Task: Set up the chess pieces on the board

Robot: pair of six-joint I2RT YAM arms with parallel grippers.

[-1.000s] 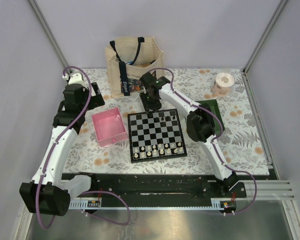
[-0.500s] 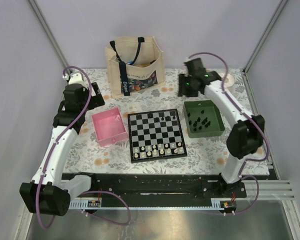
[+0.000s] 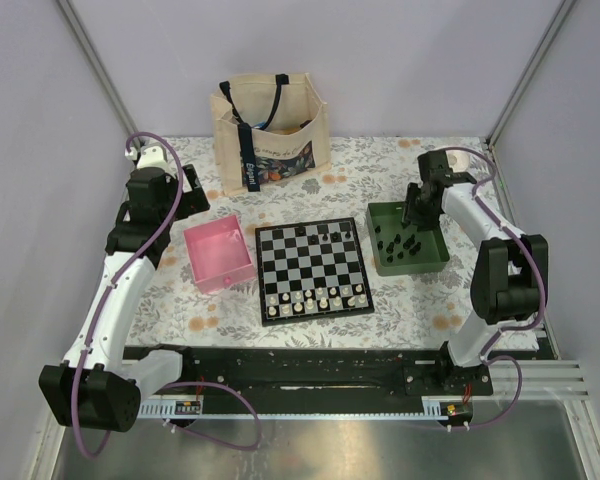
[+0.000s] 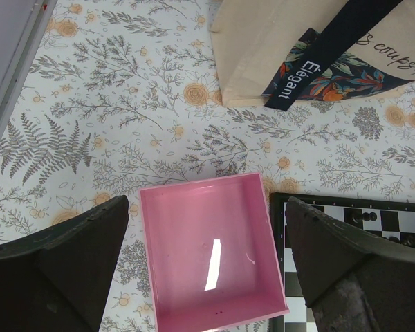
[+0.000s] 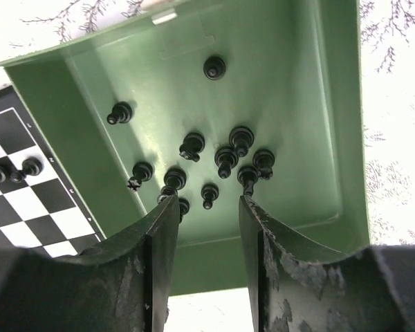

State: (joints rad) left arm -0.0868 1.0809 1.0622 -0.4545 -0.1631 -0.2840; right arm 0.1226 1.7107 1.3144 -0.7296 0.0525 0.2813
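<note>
Tiny black plastic chess pieces [image 5: 225,159] clustered in green plastic tray [image 5: 332,138], beside chequered black-and-white board [image 3: 308,262]. Right jaws spread, empty, above cluster; left jaws spread over pink tray [image 4: 214,256]. Pieces judged light, rigid, slippery; pinch stem below head

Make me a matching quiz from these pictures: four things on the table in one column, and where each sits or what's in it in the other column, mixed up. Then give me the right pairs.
Column one:
1. pink tray
2. green tray
3. board
4. tote bag

Column two:
A. holds loose black pieces
B. has nothing in it
C. stands at the far side of the table, beyond the board
D. lies flat between the two trays

Pairs: 1-B, 2-A, 3-D, 4-C
</note>
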